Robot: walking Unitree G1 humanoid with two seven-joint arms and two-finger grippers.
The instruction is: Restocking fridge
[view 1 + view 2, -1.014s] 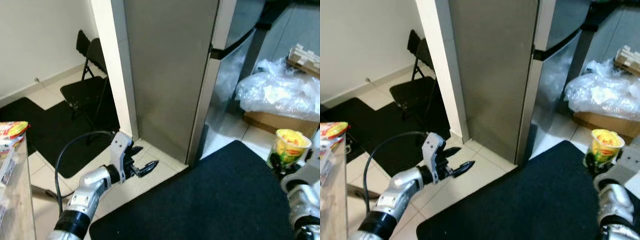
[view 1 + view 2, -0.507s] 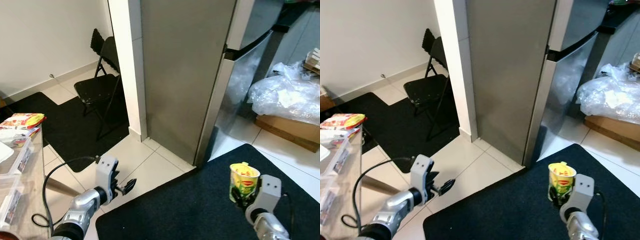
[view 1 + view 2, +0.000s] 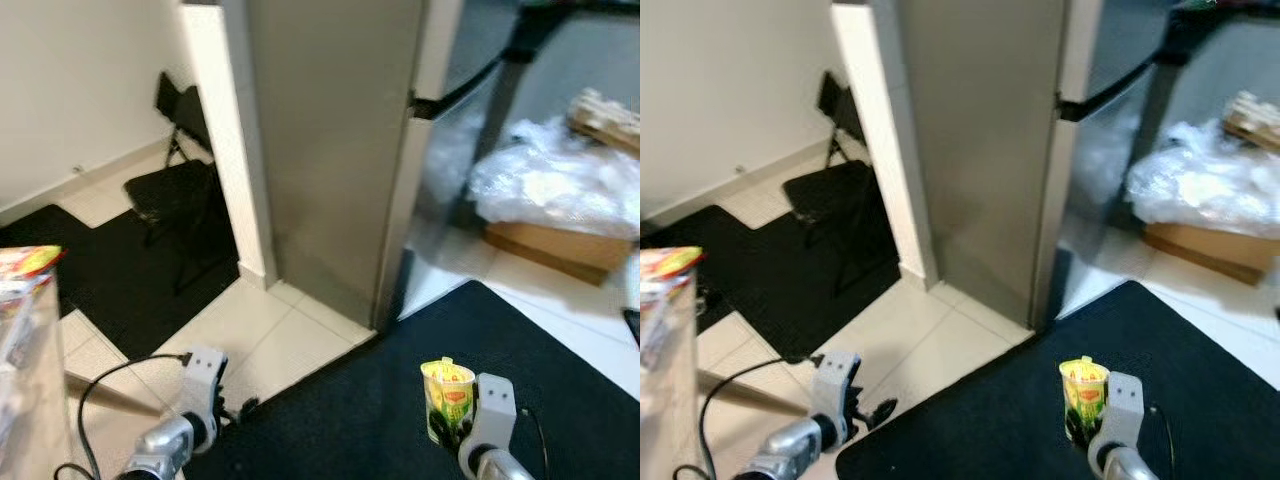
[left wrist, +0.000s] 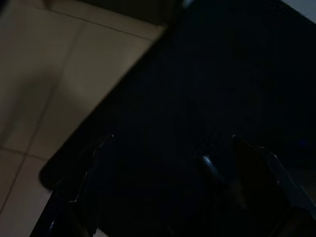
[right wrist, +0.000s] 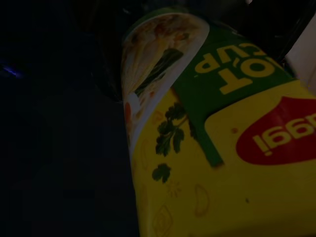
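Observation:
A yellow and green instant noodle cup (image 3: 447, 398) stands upright in my right gripper (image 3: 452, 428), which is shut on it low over the black mat. The right wrist view has the cup (image 5: 222, 148) close up between the fingers. My left gripper (image 3: 240, 410) hangs low at the mat's left edge, open with nothing in it; its two black fingers (image 4: 84, 187) are spread over the dark mat and pale tiles. The steel fridge (image 3: 330, 150) stands ahead with its doors shut and a dark handle (image 3: 455, 85) on the front.
A black folding chair (image 3: 175, 170) sits left of the fridge by a white pillar (image 3: 225, 150). Clear plastic bags (image 3: 550, 185) lie on a cardboard box (image 3: 550, 245) at the right. A table edge with snack packets (image 3: 25, 275) is at my left.
Both arms have sunk lower in view, the cup still held. The view has shifted and blurred, so the camera moved.

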